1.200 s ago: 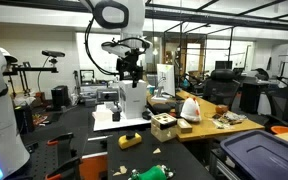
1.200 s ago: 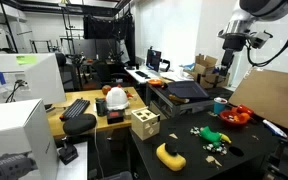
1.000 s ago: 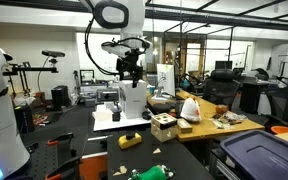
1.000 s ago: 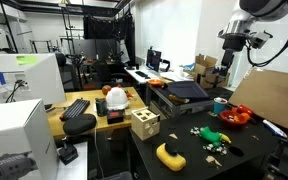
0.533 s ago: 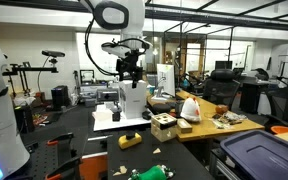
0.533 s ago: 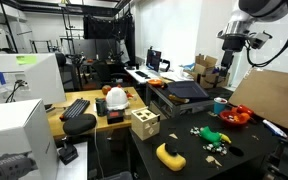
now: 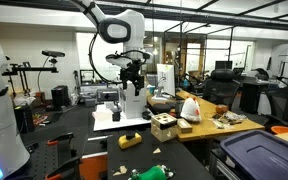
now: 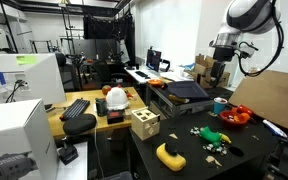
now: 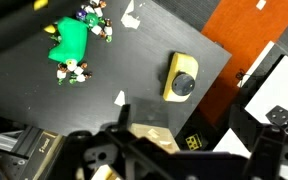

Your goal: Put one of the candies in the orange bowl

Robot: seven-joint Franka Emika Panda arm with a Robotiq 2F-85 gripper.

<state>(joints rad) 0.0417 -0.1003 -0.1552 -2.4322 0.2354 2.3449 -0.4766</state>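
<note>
The orange bowl [image 8: 236,115] sits on the black table near its far right side. Several small candies [image 8: 212,141] lie around a green object [image 8: 215,133] in the middle of the table. In the wrist view the candies [image 9: 76,72] ring the green object [image 9: 72,42] at the top left. My gripper [image 8: 219,78] hangs high above the table, over its middle, and holds nothing. It also shows in an exterior view [image 7: 132,78]. In the wrist view its fingers [image 9: 184,135] stand apart at the bottom edge.
A yellow object [image 8: 170,155] lies at the table's front, and shows in the wrist view [image 9: 181,78]. A wooden cube [image 8: 144,123] stands at the table's left edge. A blue cup [image 8: 219,103] stands near the bowl. Desks with clutter surround the table.
The arm has swung: my gripper has come down and moved sideways towards the table. Nothing on the table has moved.
</note>
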